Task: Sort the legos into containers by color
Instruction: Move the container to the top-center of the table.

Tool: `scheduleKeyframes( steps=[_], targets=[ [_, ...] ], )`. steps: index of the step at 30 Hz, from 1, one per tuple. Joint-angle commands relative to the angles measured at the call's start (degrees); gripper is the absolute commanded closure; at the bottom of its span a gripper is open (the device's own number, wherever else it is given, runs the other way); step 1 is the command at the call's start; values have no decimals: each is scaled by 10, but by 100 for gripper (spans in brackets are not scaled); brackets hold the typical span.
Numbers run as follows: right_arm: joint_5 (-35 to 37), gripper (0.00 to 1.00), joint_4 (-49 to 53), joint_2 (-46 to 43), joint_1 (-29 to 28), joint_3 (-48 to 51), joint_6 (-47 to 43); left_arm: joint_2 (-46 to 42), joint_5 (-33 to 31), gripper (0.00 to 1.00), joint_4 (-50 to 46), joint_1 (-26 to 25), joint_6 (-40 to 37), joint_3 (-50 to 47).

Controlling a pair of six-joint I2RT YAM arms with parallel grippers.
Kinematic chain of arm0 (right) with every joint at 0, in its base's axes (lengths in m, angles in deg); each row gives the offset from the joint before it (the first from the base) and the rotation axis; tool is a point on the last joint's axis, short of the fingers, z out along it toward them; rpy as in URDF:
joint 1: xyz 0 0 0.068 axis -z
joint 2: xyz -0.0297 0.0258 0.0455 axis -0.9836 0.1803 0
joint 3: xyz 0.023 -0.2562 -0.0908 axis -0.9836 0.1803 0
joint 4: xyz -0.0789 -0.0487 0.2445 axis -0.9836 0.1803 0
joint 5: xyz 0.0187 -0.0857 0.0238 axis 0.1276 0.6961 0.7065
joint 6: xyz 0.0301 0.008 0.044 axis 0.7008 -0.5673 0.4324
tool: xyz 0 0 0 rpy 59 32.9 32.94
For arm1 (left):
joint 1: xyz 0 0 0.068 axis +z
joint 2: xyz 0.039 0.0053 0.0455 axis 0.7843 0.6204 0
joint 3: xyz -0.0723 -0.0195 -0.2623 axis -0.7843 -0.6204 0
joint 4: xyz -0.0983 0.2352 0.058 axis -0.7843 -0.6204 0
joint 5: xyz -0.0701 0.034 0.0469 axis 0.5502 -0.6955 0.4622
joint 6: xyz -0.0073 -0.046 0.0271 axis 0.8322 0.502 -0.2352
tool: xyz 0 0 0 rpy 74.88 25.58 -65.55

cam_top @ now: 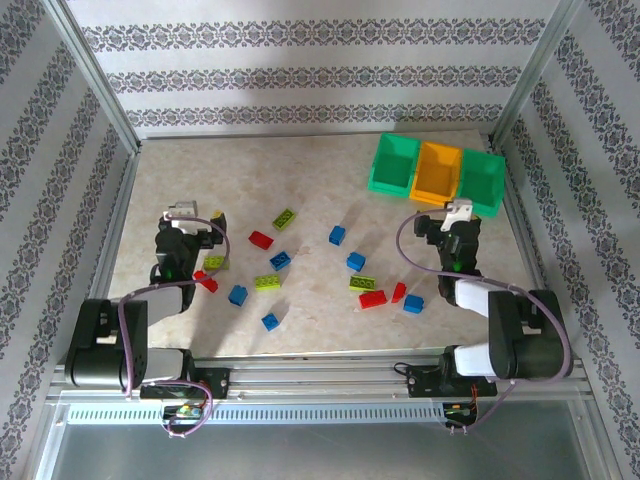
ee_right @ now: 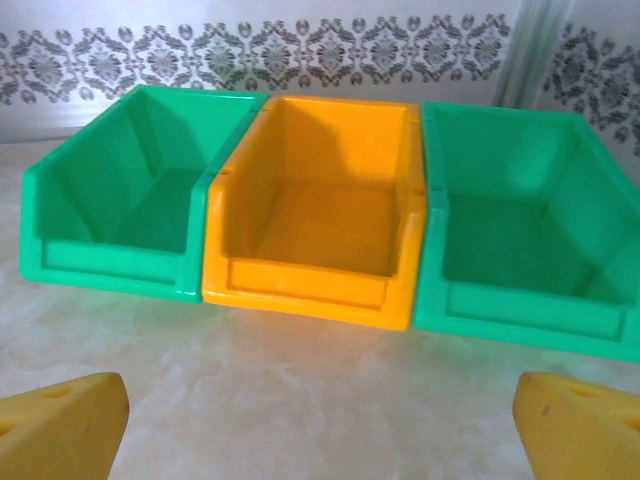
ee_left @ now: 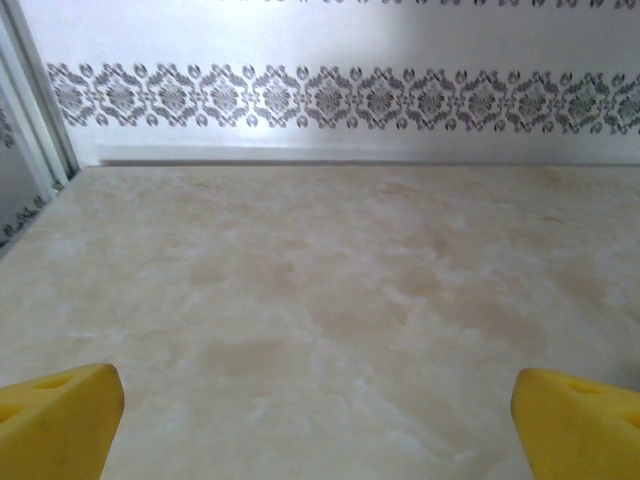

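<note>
table (cam_top: 320, 175): pale marbled top; a patterned wall (ee_left: 320, 100) behind its far edge
left gripper (cam_top: 190, 226): near the left edge, about midway between the near and far edges; jaws wide apart with nothing between them; in the left wrist view its yellow pads (ee_left: 60, 425) sit at the lower corners over bare table
legos, left: a lime brick (cam_top: 215, 263) and a red brick (cam_top: 207, 282) just beside the left arm (cam_top: 165, 295); a blue brick (cam_top: 237, 294) just right of them
legos, middle: red (cam_top: 261, 239), lime (cam_top: 285, 218), blue (cam_top: 280, 260), lime (cam_top: 267, 282); one more blue (cam_top: 271, 321) lies closest to the near edge
legos, right of centre: two blue (cam_top: 338, 235) (cam_top: 355, 261); a lime (cam_top: 362, 283) just beside a red (cam_top: 372, 298); another red (cam_top: 399, 292) next to a blue (cam_top: 413, 303)
right gripper (cam_top: 448, 224): near the right edge, just short of the containers and facing them; jaws wide apart, holding nothing
containers: a row at the far right corner, side by side; green bin (cam_top: 395, 165), orange-yellow bin (cam_top: 438, 172), second green bin (cam_top: 482, 180); every lego in view lies on the table, outside them
</note>
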Motion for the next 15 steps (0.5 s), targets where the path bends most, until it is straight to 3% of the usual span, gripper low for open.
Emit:
scheduleKeyframes(
  steps=[1, 6, 15],
  targets=[
    [52, 1, 105, -47, -4, -48, 35, -35, -37, 0, -35, 8, 10, -9],
    [68, 2, 295, -42, -3, -168, 94, -65, -53, 0, -56, 8, 15, -8],
    [35, 4, 500, 142, -10, -424, 172, -63, -48, 0, -83, 9, 48, 13]
  ],
)
